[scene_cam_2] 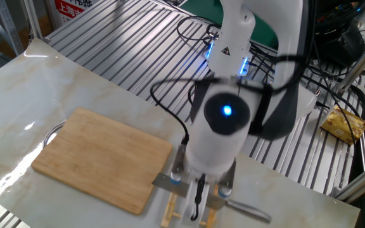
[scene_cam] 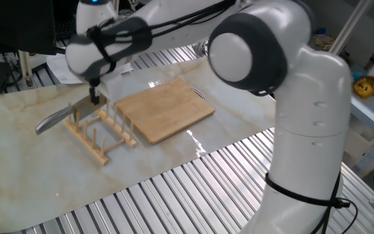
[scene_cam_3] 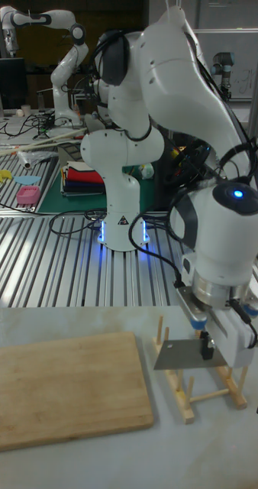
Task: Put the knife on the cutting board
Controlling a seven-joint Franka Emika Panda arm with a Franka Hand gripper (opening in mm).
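The knife [scene_cam_3: 177, 354] is an all-metal cleaver, held edge-down just above the wooden peg rack [scene_cam_3: 206, 387]. My gripper [scene_cam_3: 207, 351] is shut on the blade's top edge near the middle. In one fixed view the gripper [scene_cam: 94, 99] holds the blade while the silver handle [scene_cam: 50, 121] slopes down to the left. In the other fixed view the gripper [scene_cam_2: 198, 192] is mostly hidden under the wrist, and the knife [scene_cam_2: 166, 182] sticks out on both sides. The cutting board [scene_cam: 165, 109] lies flat to the right of the rack, also shown as the cutting board [scene_cam_2: 103, 158] and the cutting board [scene_cam_3: 64, 390].
The peg rack [scene_cam: 101, 134] stands on the marbled mat [scene_cam: 18, 162] right under the knife, its upright pegs close to the blade. Ribbed metal tabletop [scene_cam: 174, 201] surrounds the mat. The arm's base [scene_cam_2: 230, 50] and cables [scene_cam_2: 189, 28] sit behind.
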